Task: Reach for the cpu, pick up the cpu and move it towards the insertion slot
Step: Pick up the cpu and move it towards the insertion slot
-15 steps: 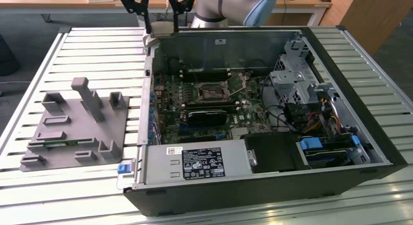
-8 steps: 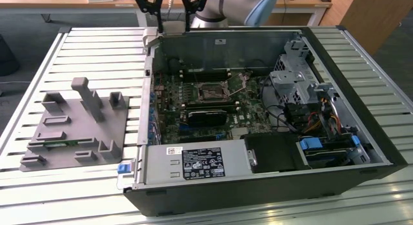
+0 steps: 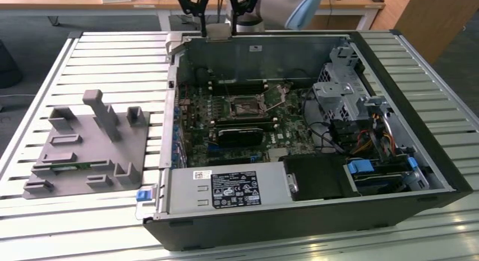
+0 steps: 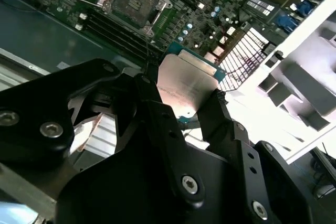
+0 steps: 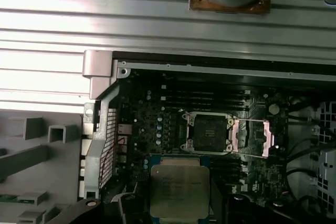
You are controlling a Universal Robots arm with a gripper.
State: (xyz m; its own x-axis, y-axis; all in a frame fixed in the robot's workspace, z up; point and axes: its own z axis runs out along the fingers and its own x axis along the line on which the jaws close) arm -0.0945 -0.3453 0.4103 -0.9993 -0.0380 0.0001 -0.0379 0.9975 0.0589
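The cpu point(image 3: 217, 32), a flat silver square with a blue-green rim, hangs high over the back wall of the open computer case point(image 3: 404, 104), held between my gripper's black fingers point(image 3: 201, 17). My gripper point(image 4: 184, 103) is shut on the cpu point(image 4: 189, 82) by two opposite edges. The insertion slot point(image 3: 243, 108) is a dark square in a silver bracket on the motherboard, well below the chip. In both wrist views the insertion slot point(image 4: 134, 1) point(image 5: 207, 132) is bare, and the cpu point(image 5: 178, 190) hovers a short way to one side of it.
A grey fixture plate point(image 3: 82, 149) with upright posts lies on the slatted table point(image 3: 112, 59) at the exterior view's left. Inside the case are a black card point(image 3: 239, 134), a power supply point(image 3: 224, 188), a drive cage point(image 3: 344, 92) and loose cables point(image 3: 351, 140).
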